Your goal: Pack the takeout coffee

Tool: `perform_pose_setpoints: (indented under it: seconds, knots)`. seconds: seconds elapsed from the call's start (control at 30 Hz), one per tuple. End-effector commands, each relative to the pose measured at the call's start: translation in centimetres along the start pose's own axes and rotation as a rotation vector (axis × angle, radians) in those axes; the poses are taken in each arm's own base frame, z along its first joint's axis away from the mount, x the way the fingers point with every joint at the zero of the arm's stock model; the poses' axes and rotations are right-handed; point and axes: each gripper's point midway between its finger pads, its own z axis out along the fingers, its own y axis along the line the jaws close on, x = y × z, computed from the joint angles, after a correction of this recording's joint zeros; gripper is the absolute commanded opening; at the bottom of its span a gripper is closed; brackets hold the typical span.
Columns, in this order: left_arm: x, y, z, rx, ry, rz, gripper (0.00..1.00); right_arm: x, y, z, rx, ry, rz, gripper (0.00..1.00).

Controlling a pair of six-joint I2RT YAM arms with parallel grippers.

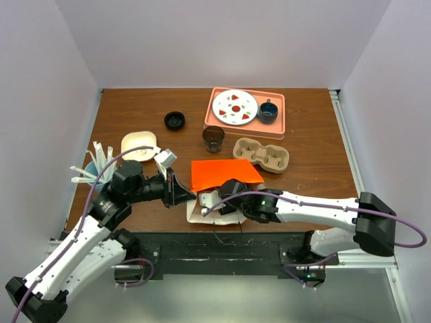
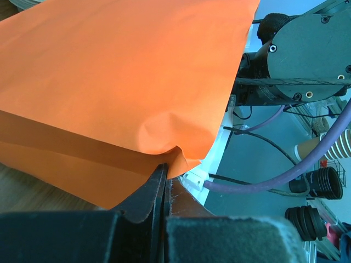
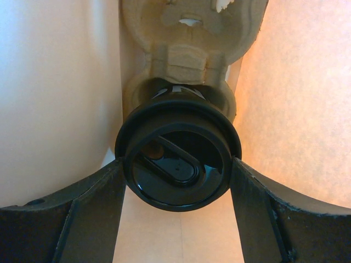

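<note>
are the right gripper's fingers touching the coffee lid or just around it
Touching. The right wrist view shows the right gripper with both fingers against opposite sides of the takeout coffee lid, no gap either side.

A pink tray (image 1: pixel 269 129) on the table (image 1: pixel 316 161) carries a patterned plate (image 1: pixel 235 107) and a blue mug (image 1: pixel 267 111). A cardboard cup carrier (image 1: pixel 261 155) lies nearby.

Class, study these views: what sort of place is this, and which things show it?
Likely a robotics lab bench staged for takeout packing: a wooden table inside plain white walls, left arm and right arm mounted at its edge, orange paper bag and cardboard cup carrier as props.
</note>
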Motion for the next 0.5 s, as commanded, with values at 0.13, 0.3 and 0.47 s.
perform_pose_setpoints:
  seconds: [0.13, 0.3, 0.47]
  knots:
    - [-0.6, -1.2, 0.0, 0.045, 0.001, -0.010, 0.00, 1.4, 1.6, 1.2, -0.058, 0.030, -0.018, 0.44]
    - [-1.5, -1.1, 0.1, 0.021, -0.013, -0.005, 0.01, 0.8, 0.6, 0.7, -0.040, 0.008, -0.021, 0.55]
    - [-2.5, -0.8, 0.3, -0.016, -0.015, 0.000, 0.03, 0.2, -0.9, -0.3, -0.019, -0.012, -0.008, 0.71]
